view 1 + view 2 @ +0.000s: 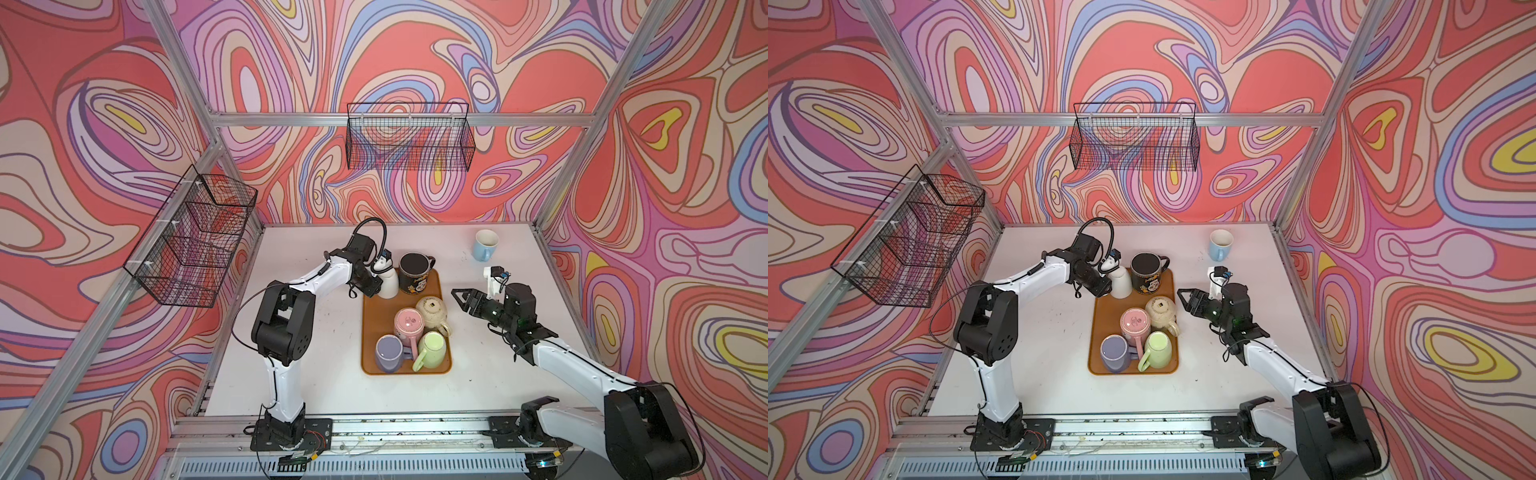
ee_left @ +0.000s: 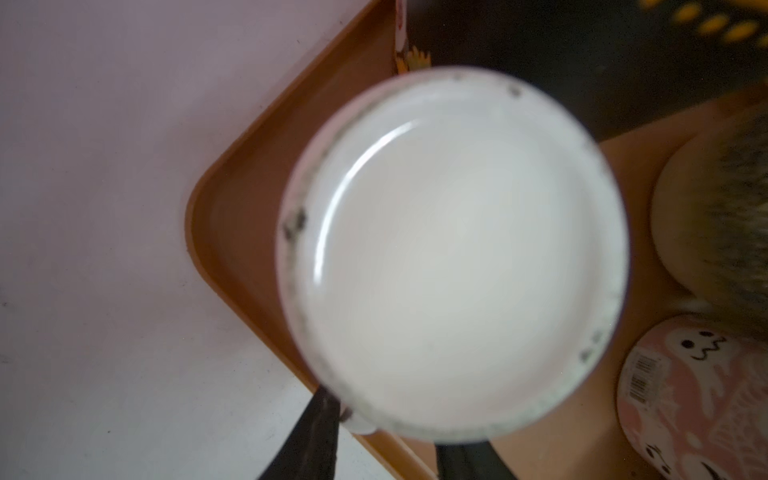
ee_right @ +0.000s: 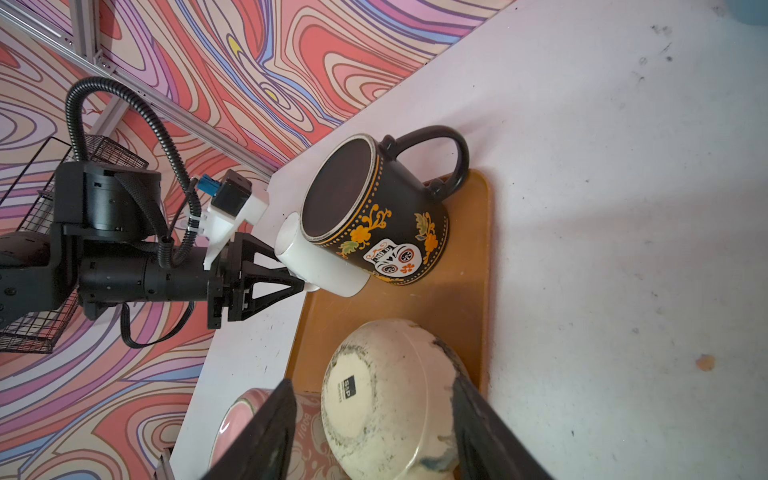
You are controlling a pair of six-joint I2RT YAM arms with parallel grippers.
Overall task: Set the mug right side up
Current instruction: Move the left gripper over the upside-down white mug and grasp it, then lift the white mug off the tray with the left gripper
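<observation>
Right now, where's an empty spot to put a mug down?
The white table is bare between the orange tray and the left arm, and at the back between the black mug and the blue mug. The tray itself is packed except for a mug-sized patch at its left middle, and the right gripper hovers beside it.

A robotics lab cell: boxed in by aluminium frame bars [image 1: 291, 119] and swirl-printed wall panels [image 1: 104, 137], fitted with a left arm [image 1: 286, 374] and right arm [image 1: 573, 365] bolted to a rail [image 1: 415, 426] at the near edge of the white table [image 1: 478, 386], hung with a left wire basket [image 1: 191, 237] and a far wire basket [image 1: 409, 137].
</observation>
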